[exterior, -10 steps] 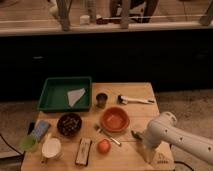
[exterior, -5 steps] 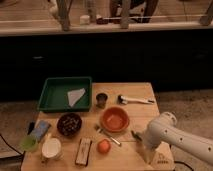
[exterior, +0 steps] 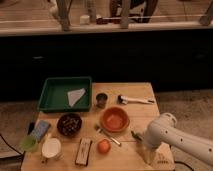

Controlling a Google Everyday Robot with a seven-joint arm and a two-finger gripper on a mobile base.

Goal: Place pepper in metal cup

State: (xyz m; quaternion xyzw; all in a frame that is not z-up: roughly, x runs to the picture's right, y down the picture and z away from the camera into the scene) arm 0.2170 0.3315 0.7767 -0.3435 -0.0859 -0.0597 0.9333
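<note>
A wooden table (exterior: 131,90) carries everything. The pepper (exterior: 135,134) lies flat near the table's right edge, just right of the orange bowl (exterior: 115,120) and close against the robot's white arm (exterior: 167,131); nothing is gripping it. The metal cup (exterior: 101,100) stands upright toward the back edge, near the middle, just beside the right wall of the green tray (exterior: 47,93) and well apart from the pepper, with the orange bowl between them.

The claw (exterior: 149,155) points down over the front right corner of the table, just in front of the pepper, with its fingers spread wide and holding nothing.

The tray fills the back left corner and has a white sheet of paper (exterior: 76,96) in it. A white-handled tool (exterior: 136,100) lies near the back right corner. Along the front edge sit a white mug (exterior: 51,148), a dark flat packet (exterior: 83,151) and a round orange fruit (exterior: 103,146). A dark bowl (exterior: 69,124) sits left of the orange one, and a light green cup (exterior: 29,143) stands at the left edge.
</note>
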